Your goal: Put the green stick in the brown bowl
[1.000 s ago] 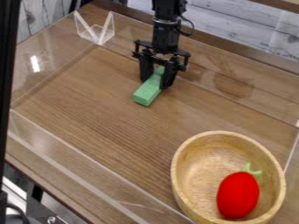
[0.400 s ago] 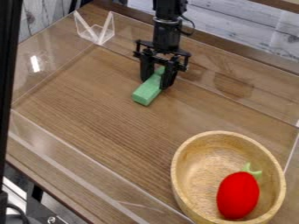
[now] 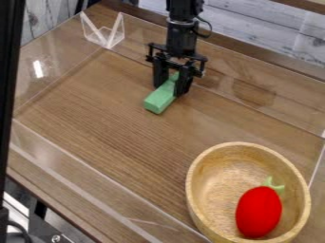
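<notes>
Camera view, looking down on wooden worktop (image 3: 114,133): you see black hand (image 3: 176,87) pointing down at upper centre, fingers pinching far end of green stick (image 3: 162,97). Stick lies flat on worktop, angled toward lower left. Brown bowl (image 3: 214,171) sits at lower right, well apart from stick. Red fruit (image 3: 259,210) with green stem rests inside bowl.

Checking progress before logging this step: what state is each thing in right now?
gripper: shut on the green stick, pointing down.
green stick: lying on the table, far end between the fingers.
brown bowl: upright, holding a red fruit.
red fruit: resting inside the bowl.
</notes>
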Available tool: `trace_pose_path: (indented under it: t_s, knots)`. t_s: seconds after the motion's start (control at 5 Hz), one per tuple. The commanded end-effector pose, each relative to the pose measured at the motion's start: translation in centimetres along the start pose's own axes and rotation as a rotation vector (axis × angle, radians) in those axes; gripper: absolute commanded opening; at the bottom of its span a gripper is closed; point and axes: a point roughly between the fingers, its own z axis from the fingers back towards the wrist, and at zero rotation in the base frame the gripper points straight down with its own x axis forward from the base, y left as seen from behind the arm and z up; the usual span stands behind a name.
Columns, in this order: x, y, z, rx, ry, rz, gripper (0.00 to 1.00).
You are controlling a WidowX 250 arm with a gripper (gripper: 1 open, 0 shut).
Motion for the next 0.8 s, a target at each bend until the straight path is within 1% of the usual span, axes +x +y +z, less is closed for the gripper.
trace_pose_path:
  t_s: [0.0,0.4,0.6]
  knots:
    - [1.4,-1.5,1.4,-0.013,-0.074,-0.074,0.00]
    - [1.5,-2.7,1.1,-0.022,-0.076,-0.123,0.00]
    - [1.5,-2.6,0.9,-0.014,-0.068,-0.162,0.00]
